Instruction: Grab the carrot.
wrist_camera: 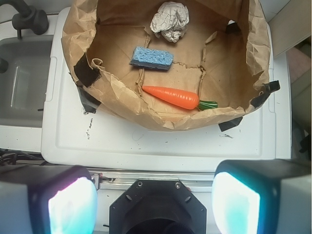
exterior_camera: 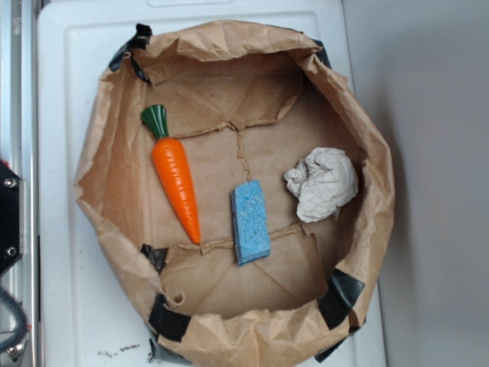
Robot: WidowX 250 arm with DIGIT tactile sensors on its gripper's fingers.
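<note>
Wide-spread and empty, the gripper point(wrist_camera: 154, 195) hung short of the paper tray point(wrist_camera: 122, 105) — reaching for the carrot point(wrist_camera: 171, 97) was not yet begun.

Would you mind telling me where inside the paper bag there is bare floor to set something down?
Bare floor lies at the far end of the bag, beyond the carrot, and at the near end below the sponge. The middle is crowded: carrot, sponge and crumpled paper sit side by side.
</note>
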